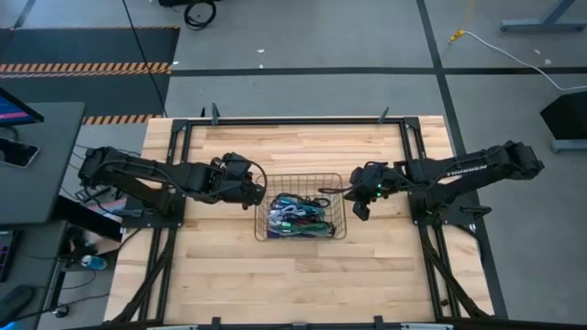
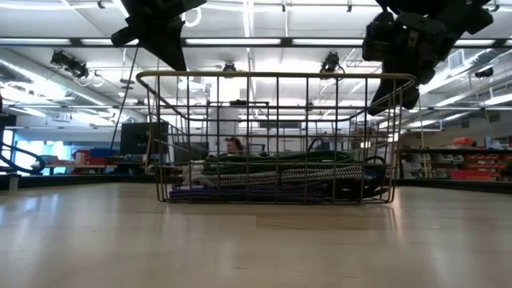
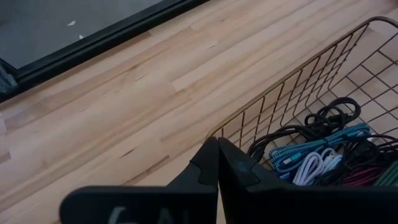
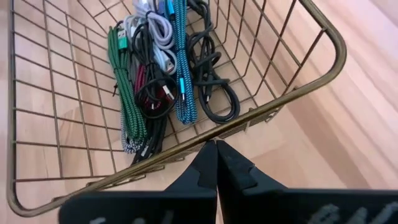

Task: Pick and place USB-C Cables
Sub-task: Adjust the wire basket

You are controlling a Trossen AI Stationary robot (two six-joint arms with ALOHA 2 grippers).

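A brass-coloured wire-mesh basket (image 1: 341, 188) stands in the middle of the table. In it lie the bundled USB-C cables (image 1: 298, 218), black, green, blue, red and white (image 4: 161, 74), resting on the mesh floor (image 2: 280, 174). My left gripper (image 1: 260, 194) hovers shut, with nothing between its fingers, just outside and above the basket's left rim (image 3: 261, 106). My right gripper (image 1: 360, 211) is shut on nothing too. It sits at the basket's right rim (image 4: 280, 106), tilted down toward it, with its fingertips (image 4: 216, 149) close over the wire. My right gripper's shut fingertips stand right at the basket's right rim (image 4: 249, 119), slanting down from the table's right side. I cannot tell whether they touch the wire. My left gripper touches nothing.
Bare wooden tabletop (image 1: 303, 284) lies in front of and behind the basket. A black frame (image 1: 293, 121) runs along the table's edges. A desk with a screen (image 1: 18, 119) stands off the table's left side.
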